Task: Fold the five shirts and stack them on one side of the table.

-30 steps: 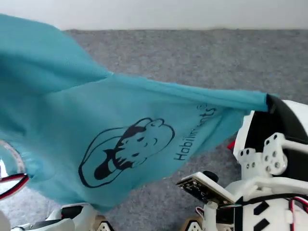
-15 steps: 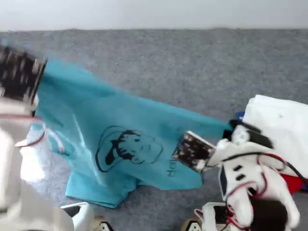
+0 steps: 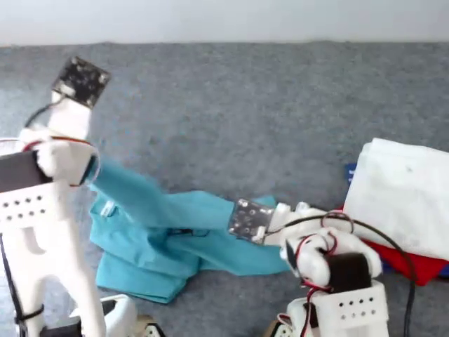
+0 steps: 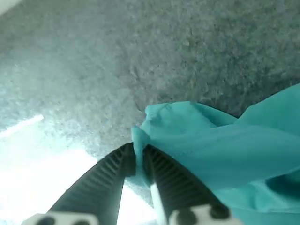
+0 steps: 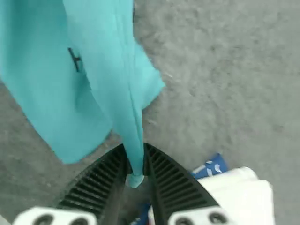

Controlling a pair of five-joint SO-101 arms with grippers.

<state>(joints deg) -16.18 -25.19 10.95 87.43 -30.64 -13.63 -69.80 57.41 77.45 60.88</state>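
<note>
— Left gripper (image 4: 136, 161): what has it got?
— It is clamped on a bunched edge of the teal shirt (image 4: 225, 150), jaws nearly together with cloth between them. The right gripper (image 5: 136, 164) pinches another edge the same way, a narrow fold of cloth running down into its jaws.

— How does the shirt look?
— Crumpled, not flat. In the high view the teal shirt (image 3: 175, 232) is pulled into a band between the two arms, and the rest sags in loose folds onto the near left part of the table (image 3: 266, 112). A bit of dark print shows in the creases.

— Which way does it run?
— Its long axis goes across the table from side to side, higher at the left arm's end and lower toward the right arm.

— Room around it?
— A wide stretch of grey surface lies between the shirt and the far edge, where a pale wall (image 3: 224, 17) begins. The loose folds reach close to the near edge, by the arm bases.

— And on the right?
— A stack: a folded white shirt (image 3: 403, 203) on top, a red shirt (image 3: 403, 263) under it, a blue corner (image 3: 351, 170) poking out. It sits near the right arm, apart from the teal cloth.
</note>
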